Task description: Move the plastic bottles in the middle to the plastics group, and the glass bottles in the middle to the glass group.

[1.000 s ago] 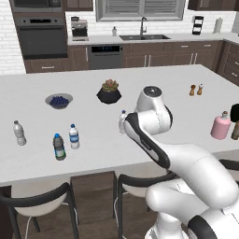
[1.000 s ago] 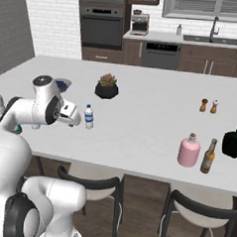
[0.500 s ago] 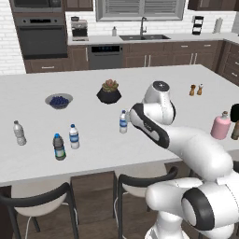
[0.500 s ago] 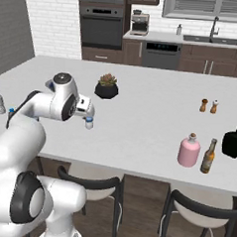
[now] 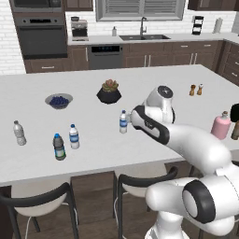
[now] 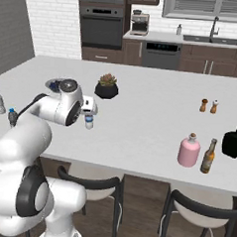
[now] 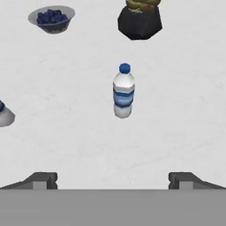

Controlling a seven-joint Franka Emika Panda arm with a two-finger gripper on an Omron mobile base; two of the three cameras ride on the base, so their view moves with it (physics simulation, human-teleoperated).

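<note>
Lining up on the middle plastic bottle, claw spread wide and empty.

Best done by bringing the claw [image 7: 113, 178] straight in on the blue-labelled bottle [image 7: 123, 92], standing upright alone on the white worktop [image 7: 176, 110] and roughly centred between the two tips [image 7: 44, 180]; closing across the label band rather than the cap, squarely, to avoid tipping something so light and narrow; then carrying left to the plastics group. Counted on the worktop: three small bottles at the left end, namely a clear one [image 5: 19, 132], a dark-tinted one [image 5: 59, 146] and a blue-labelled one [image 5: 73, 136]; one pink bottle [image 6: 189, 149], one brownish bottle [image 6: 208, 156] and one black bottle [image 6: 234, 141] at the right; two shakers [image 6: 209, 105]; one bowl of berries [image 5: 59, 100]; one potted plant [image 5: 109, 91].
</note>
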